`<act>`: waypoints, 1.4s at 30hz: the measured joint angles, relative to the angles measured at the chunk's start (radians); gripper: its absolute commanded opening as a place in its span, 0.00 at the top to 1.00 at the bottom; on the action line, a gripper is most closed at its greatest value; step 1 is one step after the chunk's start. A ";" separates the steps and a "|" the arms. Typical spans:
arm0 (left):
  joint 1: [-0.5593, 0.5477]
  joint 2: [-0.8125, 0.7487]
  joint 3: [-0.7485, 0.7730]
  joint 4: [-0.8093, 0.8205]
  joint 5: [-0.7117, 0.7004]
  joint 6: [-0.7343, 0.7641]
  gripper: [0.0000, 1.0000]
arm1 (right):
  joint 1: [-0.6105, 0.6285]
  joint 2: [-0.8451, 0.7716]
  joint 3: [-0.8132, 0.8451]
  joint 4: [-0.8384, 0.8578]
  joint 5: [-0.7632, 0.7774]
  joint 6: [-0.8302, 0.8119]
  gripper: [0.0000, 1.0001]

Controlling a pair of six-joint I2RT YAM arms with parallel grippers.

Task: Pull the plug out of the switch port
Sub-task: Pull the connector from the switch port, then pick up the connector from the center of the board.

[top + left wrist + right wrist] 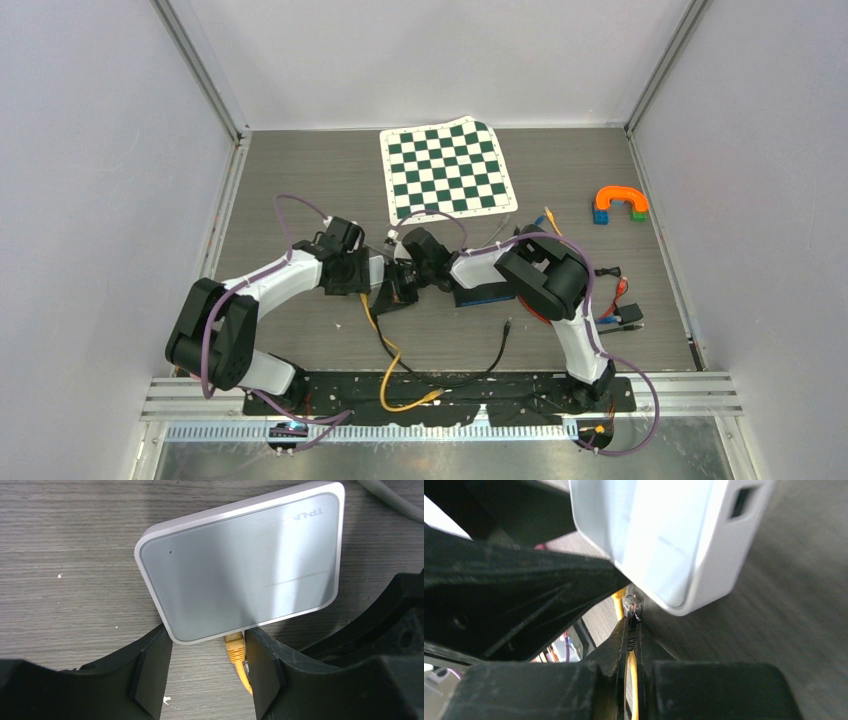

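Note:
The grey-white switch (240,565) lies on the wood table, in front of my left gripper (206,647). That gripper is open, with its fingers (150,672) set either side of the switch's near edge. The yellow plug (235,647) meets that edge right beside the right finger. In the right wrist view the switch (664,535) looks tilted. My right gripper (633,622) is shut on a black cable's plug, whose clear tip (632,605) pokes out at the switch's corner. I cannot tell whether it sits in the port. From above, both grippers (392,283) (425,268) meet mid-table and hide the switch.
The yellow cable (385,345) and the black cable (497,355) trail toward the near edge. A checkerboard sheet (447,170) lies at the back. Coloured blocks (620,203) sit at the back right. Small black parts (625,315) lie at the right.

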 measured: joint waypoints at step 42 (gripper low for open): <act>0.050 -0.555 -0.101 -0.151 -0.335 -0.101 0.00 | 0.140 -0.140 0.188 -0.534 0.266 -0.356 0.56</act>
